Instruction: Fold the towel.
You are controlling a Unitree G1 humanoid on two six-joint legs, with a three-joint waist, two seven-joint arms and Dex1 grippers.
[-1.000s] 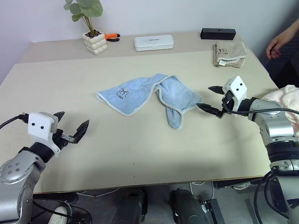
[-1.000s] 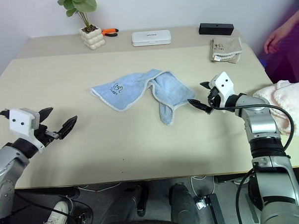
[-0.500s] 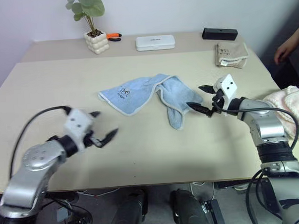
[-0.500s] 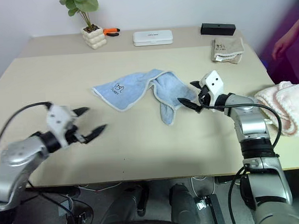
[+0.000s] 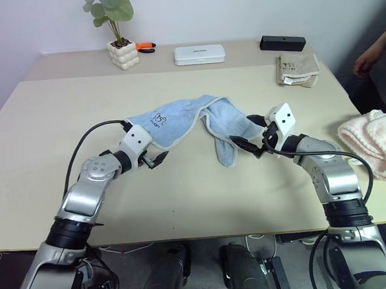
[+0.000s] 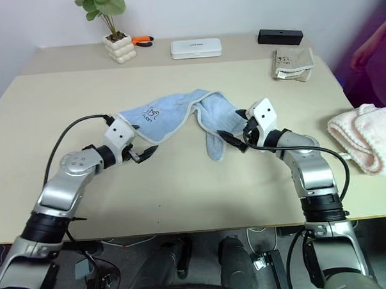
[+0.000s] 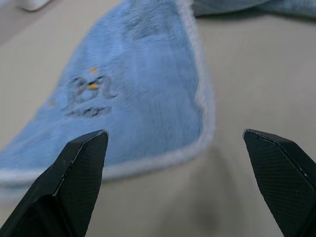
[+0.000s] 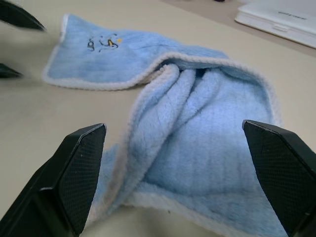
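Light-blue towel (image 5: 179, 119) — whitish trim

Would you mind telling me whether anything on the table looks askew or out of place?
The light blue towel lies bent and bunched mid-table, one end twisted toward the right gripper. Nothing else stands out.
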